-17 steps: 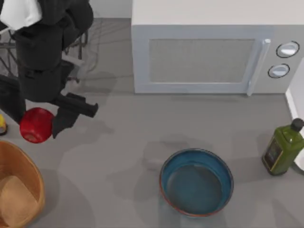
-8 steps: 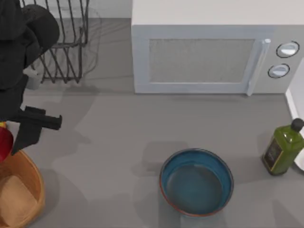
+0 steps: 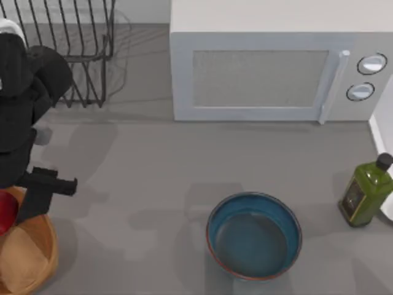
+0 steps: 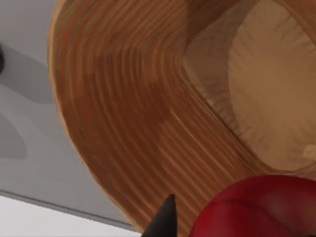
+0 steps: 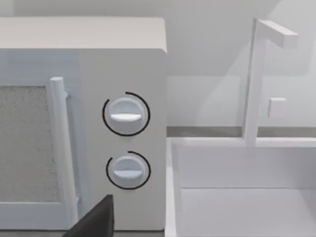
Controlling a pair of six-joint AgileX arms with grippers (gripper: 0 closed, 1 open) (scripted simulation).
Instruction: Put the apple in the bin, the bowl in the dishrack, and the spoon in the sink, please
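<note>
The left hand (image 3: 9, 209) hung at the top view's left edge, closed on the apple (image 3: 5, 211), which sat over the rim of the bin (image 3: 38, 255) rather than its hollow. To drop it cleanly, the hand probably needed to carry a little further over the bin's middle before opening, so the fruit would not strike the thick rim and roll onto the desk (image 3: 153, 184). The bowl (image 3: 253, 236) stood well apart, the dishrack (image 3: 80, 55) at the back.

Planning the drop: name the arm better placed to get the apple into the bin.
Left. Its pincer holds the apple over the bin at the table's left edge; the right wrist view faces the microwave and sink.
</note>
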